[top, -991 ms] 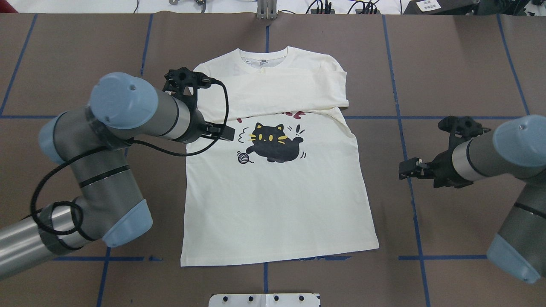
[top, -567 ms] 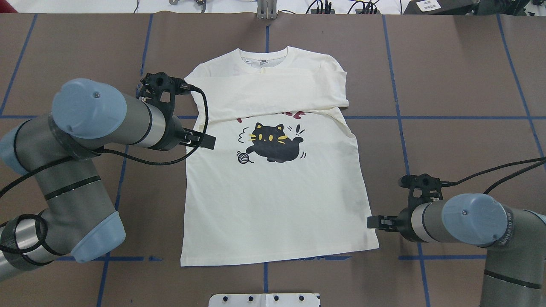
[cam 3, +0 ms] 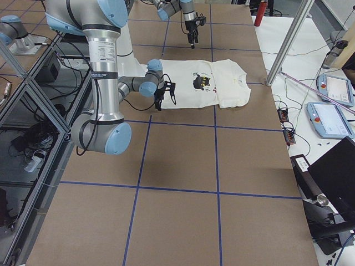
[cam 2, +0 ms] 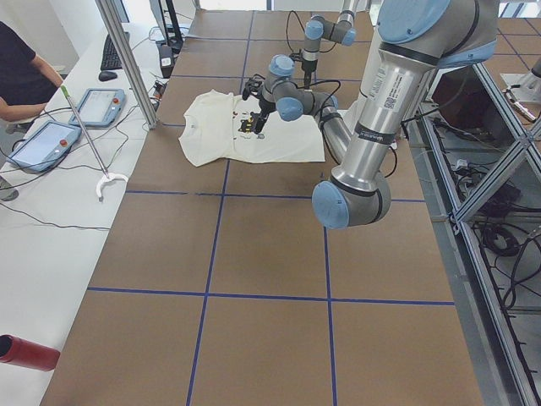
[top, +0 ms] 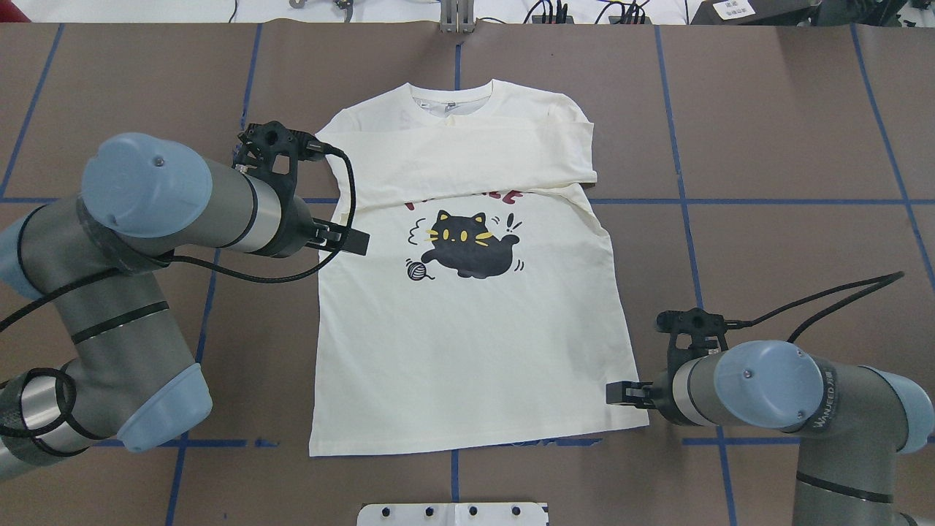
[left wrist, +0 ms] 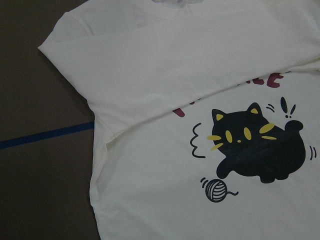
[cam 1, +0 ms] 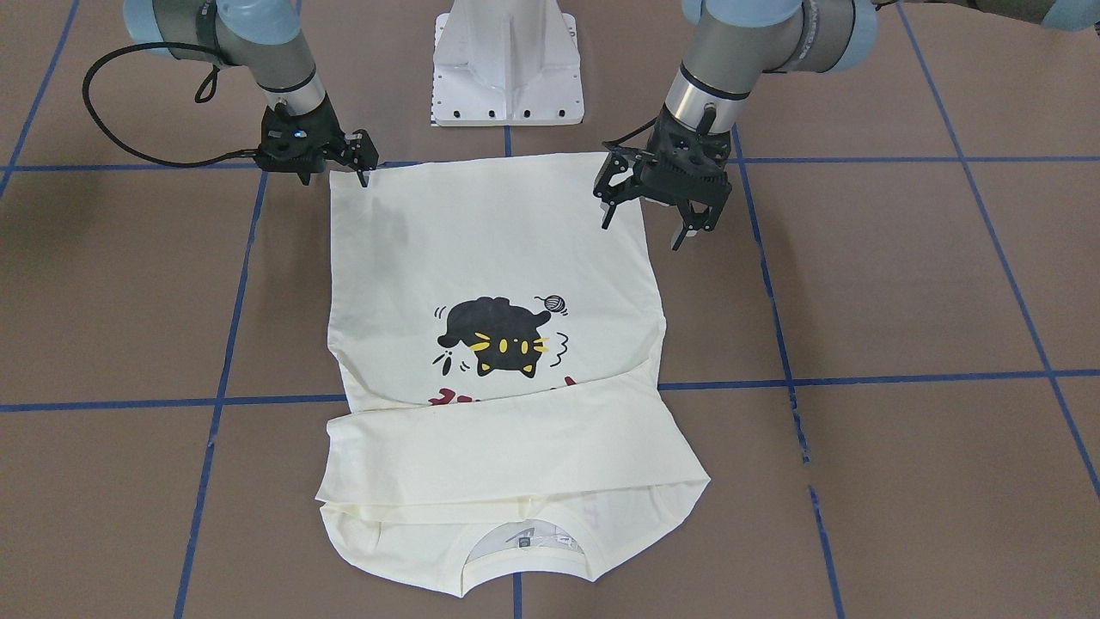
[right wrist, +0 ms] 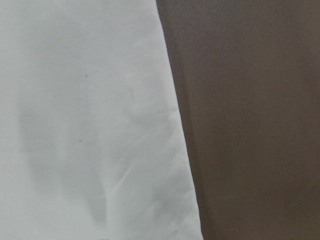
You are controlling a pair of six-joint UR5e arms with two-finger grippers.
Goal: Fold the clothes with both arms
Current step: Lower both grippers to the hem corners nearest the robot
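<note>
Overhead exterior: right gripper at T-shirt hem corner.

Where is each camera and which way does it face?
Overhead: behind robot, looking down; left arm, right arm, T-shirt.
Front-facing: opposite, facing robot; left hand, right hand mirrored.
Exterior left: table's end; left arm nearest.
Exterior right: other end; right arm nearest.
Left wrist: down on cat print; no hand.
Right wrist: close on T-shirt's edge; no hand.
Shared: overhead and front-facing show both arms.
</note>
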